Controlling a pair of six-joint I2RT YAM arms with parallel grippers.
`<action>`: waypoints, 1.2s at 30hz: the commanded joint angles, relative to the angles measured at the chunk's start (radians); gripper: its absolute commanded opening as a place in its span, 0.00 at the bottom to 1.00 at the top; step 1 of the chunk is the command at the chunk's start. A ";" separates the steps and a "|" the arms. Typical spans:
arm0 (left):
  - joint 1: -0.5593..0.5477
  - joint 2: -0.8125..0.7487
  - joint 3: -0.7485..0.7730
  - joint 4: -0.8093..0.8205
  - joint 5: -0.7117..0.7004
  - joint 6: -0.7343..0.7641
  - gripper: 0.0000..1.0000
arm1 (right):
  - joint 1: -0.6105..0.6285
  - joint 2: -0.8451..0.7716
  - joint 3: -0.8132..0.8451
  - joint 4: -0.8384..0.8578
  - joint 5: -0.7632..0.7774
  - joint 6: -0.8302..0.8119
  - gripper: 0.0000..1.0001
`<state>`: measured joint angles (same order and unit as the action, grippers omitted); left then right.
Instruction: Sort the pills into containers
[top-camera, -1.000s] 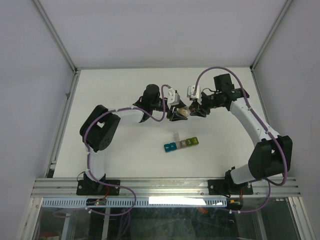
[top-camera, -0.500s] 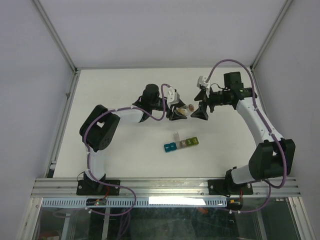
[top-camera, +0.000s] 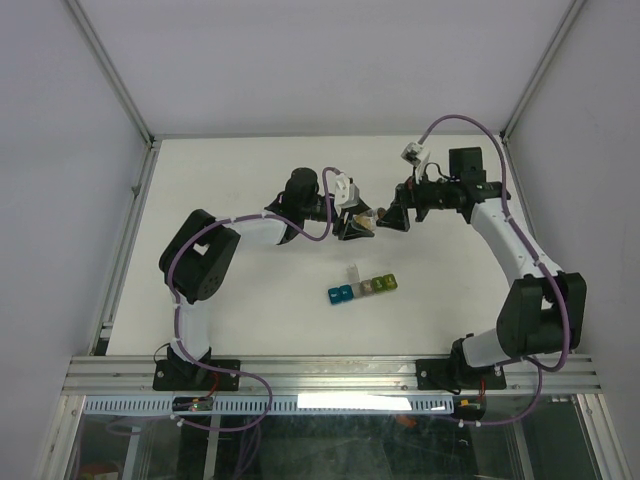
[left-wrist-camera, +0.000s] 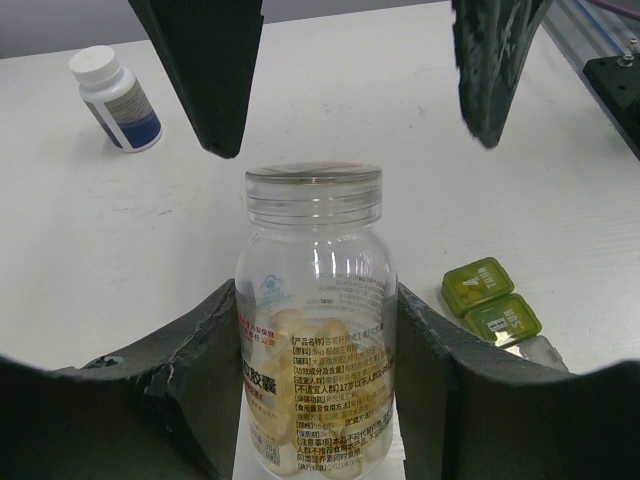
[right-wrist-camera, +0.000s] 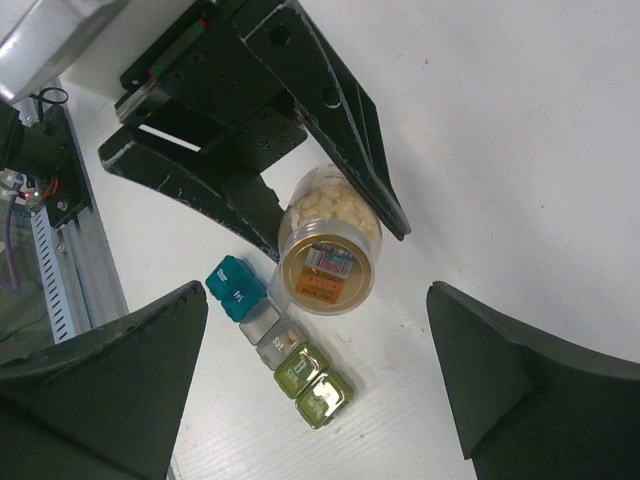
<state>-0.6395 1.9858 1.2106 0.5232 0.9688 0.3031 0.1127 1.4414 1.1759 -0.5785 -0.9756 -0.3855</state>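
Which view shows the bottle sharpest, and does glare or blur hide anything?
Left wrist: clear bottle is sharp, label legible, faint sheen on its cap; right wrist: bottle and organiser in focus, right fingers soft dark masses at the edges; top external: even light, bottle tiny, a bright reflection on the near rail.

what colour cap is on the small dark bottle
White: the round plastic cap shows best in the left wrist view.

Yellowish pills, clear bottle, teal-grey-green containers
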 joint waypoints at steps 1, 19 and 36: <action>0.005 -0.044 0.003 0.049 0.006 0.004 0.00 | 0.053 0.011 0.025 0.056 0.124 0.060 0.92; 0.004 -0.041 0.005 0.046 0.007 0.004 0.00 | 0.091 0.004 0.042 0.024 0.121 -0.047 0.22; 0.005 -0.046 0.002 0.040 0.022 0.010 0.00 | 0.167 0.058 0.171 -0.409 0.085 -1.120 0.21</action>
<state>-0.6395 1.9858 1.2098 0.5240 1.0203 0.3046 0.2573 1.4982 1.3056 -0.9054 -0.8299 -1.3247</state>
